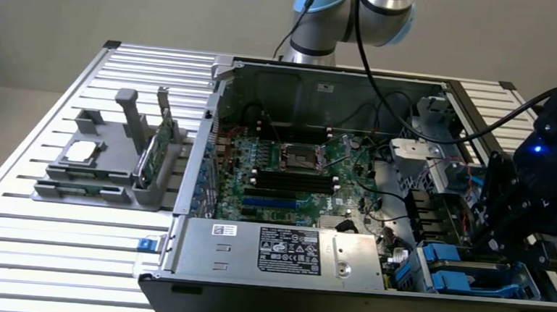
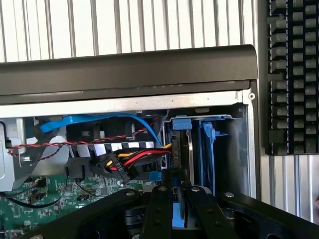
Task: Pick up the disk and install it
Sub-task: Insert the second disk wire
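In the wrist view the disk stands on edge, a dark slab framed in blue plastic, inside the drive bay at the corner of the open computer case. My gripper is shut on the disk's near edge, with a black finger on either side. A second blue carrier sits right beside it. In the exterior view my gripper hangs over the bay at the case's near corner, on that view's right.
Red, yellow and black cables and a blue cable run close to the bay. The motherboard and power supply fill the case. A grey fixture with a green card and silver chip stands on the slatted table.
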Robot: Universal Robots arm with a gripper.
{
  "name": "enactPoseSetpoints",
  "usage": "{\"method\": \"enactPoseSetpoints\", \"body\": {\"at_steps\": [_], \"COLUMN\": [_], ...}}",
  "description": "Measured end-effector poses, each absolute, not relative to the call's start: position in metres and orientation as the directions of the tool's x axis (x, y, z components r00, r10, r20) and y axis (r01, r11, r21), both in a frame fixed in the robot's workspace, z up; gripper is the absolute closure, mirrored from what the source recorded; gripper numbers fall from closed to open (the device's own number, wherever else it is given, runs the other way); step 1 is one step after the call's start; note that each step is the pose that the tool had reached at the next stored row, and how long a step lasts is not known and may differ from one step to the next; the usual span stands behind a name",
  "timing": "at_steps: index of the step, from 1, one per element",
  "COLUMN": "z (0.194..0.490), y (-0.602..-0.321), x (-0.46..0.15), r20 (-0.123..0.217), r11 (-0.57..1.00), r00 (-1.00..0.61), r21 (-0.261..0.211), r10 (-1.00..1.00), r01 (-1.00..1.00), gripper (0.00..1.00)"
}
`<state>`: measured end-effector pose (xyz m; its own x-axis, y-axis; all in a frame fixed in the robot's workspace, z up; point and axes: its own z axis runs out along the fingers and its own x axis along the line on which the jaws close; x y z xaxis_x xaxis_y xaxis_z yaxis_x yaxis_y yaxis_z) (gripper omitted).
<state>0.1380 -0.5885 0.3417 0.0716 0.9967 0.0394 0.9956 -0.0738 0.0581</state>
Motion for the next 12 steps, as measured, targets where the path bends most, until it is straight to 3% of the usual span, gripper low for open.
{"method": "enactPoseSetpoints", "body": {"at_steps": [12], "z": [0.3415], "y": [-0.5895], "x": [0.1364], "r20": [0.041], "r11": [-0.074], "r00": [0.072], "r21": [0.059], "r10": [0.997], "r01": [0.996], "gripper": [0.84]}}
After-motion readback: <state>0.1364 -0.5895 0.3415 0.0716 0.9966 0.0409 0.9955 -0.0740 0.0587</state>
